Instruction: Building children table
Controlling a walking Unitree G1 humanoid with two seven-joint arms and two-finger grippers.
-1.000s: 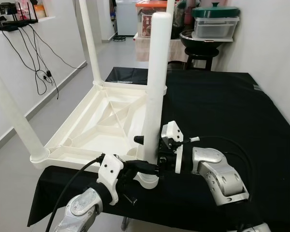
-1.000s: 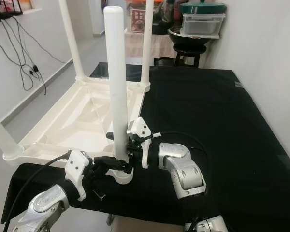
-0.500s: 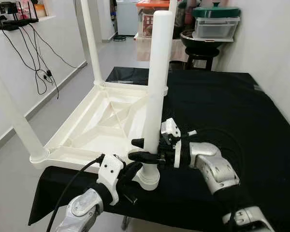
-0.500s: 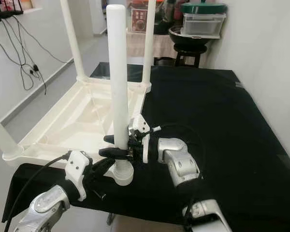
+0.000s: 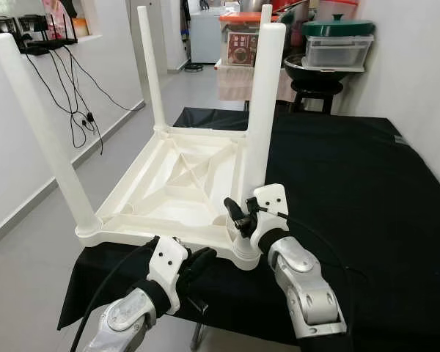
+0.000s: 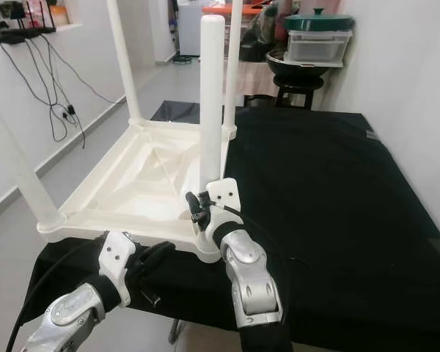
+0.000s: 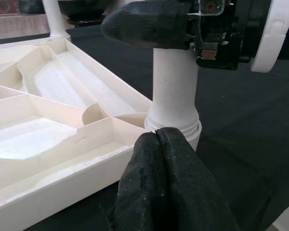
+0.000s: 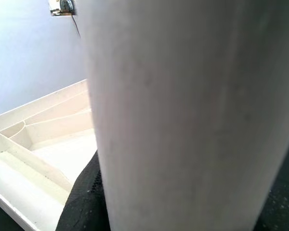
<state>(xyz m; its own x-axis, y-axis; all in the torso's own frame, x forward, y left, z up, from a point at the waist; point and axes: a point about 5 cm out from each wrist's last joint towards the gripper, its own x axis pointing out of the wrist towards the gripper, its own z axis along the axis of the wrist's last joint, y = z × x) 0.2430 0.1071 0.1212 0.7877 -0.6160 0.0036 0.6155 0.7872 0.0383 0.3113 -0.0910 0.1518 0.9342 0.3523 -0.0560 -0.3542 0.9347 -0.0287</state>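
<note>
An upturned white children's table [image 5: 169,183] lies on the black-covered table [image 5: 352,183], with its legs pointing up. My right gripper [image 5: 238,214] is shut on the near right leg [image 5: 262,110] just above its collar [image 7: 173,120] at the tabletop's corner. That leg [image 8: 183,115] stands very close in the right wrist view, with a black finger [image 8: 82,207] beside it. My left gripper [image 7: 158,137] is shut and empty, its tips low at the front edge and just short of the collar. The near left leg [image 5: 40,125] and a far leg [image 5: 152,70] stand upright.
At the back, a black stool [image 5: 315,84] carries a pot and a lidded container [image 5: 337,48]. Cables [image 5: 77,95] hang down the left wall. The white wall on the right runs close to the black table. The tabletop's left side overhangs the floor.
The camera has shifted. My right arm has swung from the right of the leg round to its near side, still holding it. My left gripper has stayed near the leg's base and is shut.
</note>
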